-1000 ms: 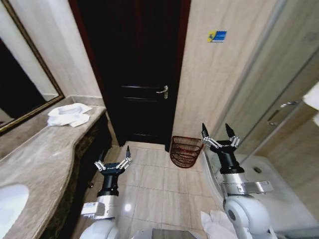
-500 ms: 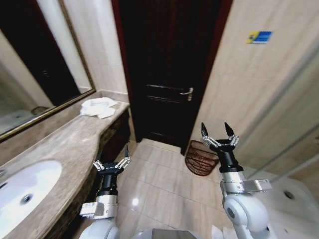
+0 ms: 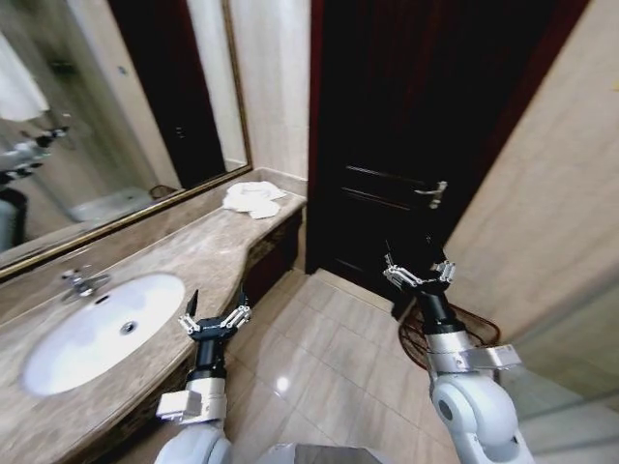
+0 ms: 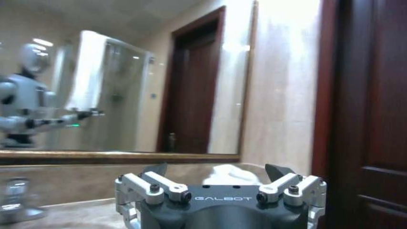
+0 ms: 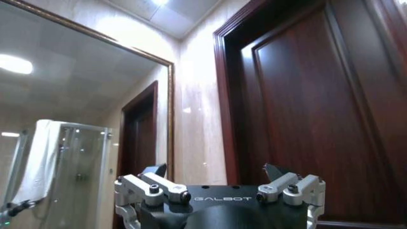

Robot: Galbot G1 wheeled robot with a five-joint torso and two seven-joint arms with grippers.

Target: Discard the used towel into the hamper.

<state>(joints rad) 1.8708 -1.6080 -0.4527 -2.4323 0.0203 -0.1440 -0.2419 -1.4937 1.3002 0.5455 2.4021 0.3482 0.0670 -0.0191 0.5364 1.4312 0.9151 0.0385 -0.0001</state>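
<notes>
The marble table (image 3: 145, 280) runs along the mirror (image 3: 106, 116) wall, its oval sink (image 3: 97, 333) near the robot. A dark wooden door (image 3: 416, 145) stands ahead. The hamper (image 3: 464, 338) sits upright on the floor tiles below the door handle, mouth up, half hidden behind the right arm. A crumpled white towel (image 3: 253, 198) lies in a heap at the table's far end. Both arms are raised forward, wrists up: left hand (image 3: 214, 313) beside the table edge, fingers spread and empty; right hand (image 3: 418, 275) before the door, likewise spread and empty.
</notes>
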